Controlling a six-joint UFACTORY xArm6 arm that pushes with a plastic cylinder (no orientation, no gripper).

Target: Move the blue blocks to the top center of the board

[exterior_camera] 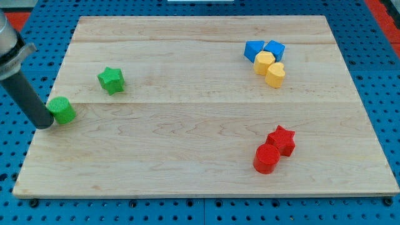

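Note:
Two blue blocks sit touching each other near the view's top right: a blue wedge-like block (pixel 253 50) and a blue cube (pixel 274 49). Just below them are a yellow hexagonal block (pixel 264 62) and a yellow rounded block (pixel 275 74), both touching the blue pair. My tip (pixel 45 124) is at the view's far left edge of the board, right beside the left side of a green cylinder (pixel 62 110), far from the blue blocks.
A green star (pixel 111 80) lies up and right of the green cylinder. A red star (pixel 282 139) and a red cylinder (pixel 267 158) sit together at the lower right. The wooden board (pixel 187 137) rests on a blue pegboard.

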